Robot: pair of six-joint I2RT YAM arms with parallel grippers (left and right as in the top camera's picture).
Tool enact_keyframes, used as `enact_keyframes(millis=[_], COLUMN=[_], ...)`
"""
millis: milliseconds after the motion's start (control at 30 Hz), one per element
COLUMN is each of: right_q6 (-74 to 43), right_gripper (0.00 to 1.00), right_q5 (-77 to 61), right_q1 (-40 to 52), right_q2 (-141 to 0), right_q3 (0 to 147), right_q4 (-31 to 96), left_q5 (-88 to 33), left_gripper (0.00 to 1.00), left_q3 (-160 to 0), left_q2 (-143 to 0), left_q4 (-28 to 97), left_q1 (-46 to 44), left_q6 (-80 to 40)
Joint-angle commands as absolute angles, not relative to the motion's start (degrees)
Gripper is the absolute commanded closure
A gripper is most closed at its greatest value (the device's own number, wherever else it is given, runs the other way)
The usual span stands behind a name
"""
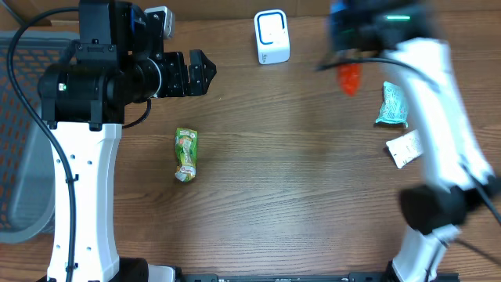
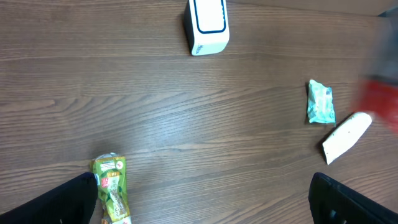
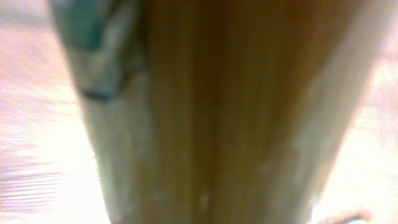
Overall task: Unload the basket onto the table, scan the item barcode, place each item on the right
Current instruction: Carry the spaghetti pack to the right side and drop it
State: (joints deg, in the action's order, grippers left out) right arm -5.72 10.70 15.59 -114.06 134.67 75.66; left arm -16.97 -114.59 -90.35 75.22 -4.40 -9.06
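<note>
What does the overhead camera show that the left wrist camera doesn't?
Only overhead: the whole left arm and right arm, the open left gripper seen from outside, and a grey mesh basket at the table's edge. Only left wrist: nothing new, just its own dark fingertips close up. Both: the white scanner, green pouch, teal packet, white packet and a blurred red item.

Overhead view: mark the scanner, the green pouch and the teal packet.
scanner (image 1: 272, 36): overhead view, middle of its white front face.
green pouch (image 1: 186, 153): overhead view, middle of the pouch body.
teal packet (image 1: 391, 104): overhead view, centre of the crinkled wrapper.
</note>
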Motion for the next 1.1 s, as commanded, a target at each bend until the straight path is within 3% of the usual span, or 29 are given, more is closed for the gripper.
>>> enact_keyframes(millis=[0, 133, 267, 467, 800, 867, 933, 1033, 1067], right_q6=[-18.37, -28.88, -36.03, -48.25, -52.75, -52.25, -49.63, -42.46, -39.75], right_gripper=[0.96, 0.96, 0.96, 0.96, 0.96, 0.72, 0.24, 0.0, 0.0], right_q5=[-4.38, -4.38, -2.09, 3.01, 2.94, 2.94, 2.92, 1.8, 0.75], right_q1=[6.98, -1.56, -5.45, -9.02, -15.03, -15.75, -16.14, -16.21, -16.21], right_q2=[-108.03, -109.36, -110.67, -110.72, -110.72, -110.72, -110.72, -110.63, -110.59], right_q3=[136.9, 135.52, 129.82, 112.64, 90.35, 89.3, 89.32, 90.13, 90.67], right_q4=[80.58, 88.73, 88.33, 78.96, 62.74, 61.65, 61.23, 60.93, 61.17], left_q5=[-17.17, -17.17, -17.17, -17.17, -17.17, -17.17, -17.17, -17.17, -17.17], left_gripper=[0.0, 0.01, 0.0, 0.0, 0.0, 0.01, 0.01, 0.01, 0.0], left_q3=[-114.85, -114.85, -114.85, -114.85, -114.85, -114.85, -114.85, -114.85, -114.85], left_q2=[-90.89, -90.91, -90.91, -90.91, -90.94, -90.96, -90.96, -90.96, -90.96], left_q4=[75.02, 75.05, 75.02, 75.02, 75.02, 75.02, 75.05, 75.02, 75.02], left_q1=[-4.16, -4.16, -4.14, -4.16, -4.16, -4.14, -4.14, -4.14, -4.14], left_q6=[-9.04, -9.04, -9.04, -9.02, -9.02, -9.02, -9.04, -9.02, -9.02])
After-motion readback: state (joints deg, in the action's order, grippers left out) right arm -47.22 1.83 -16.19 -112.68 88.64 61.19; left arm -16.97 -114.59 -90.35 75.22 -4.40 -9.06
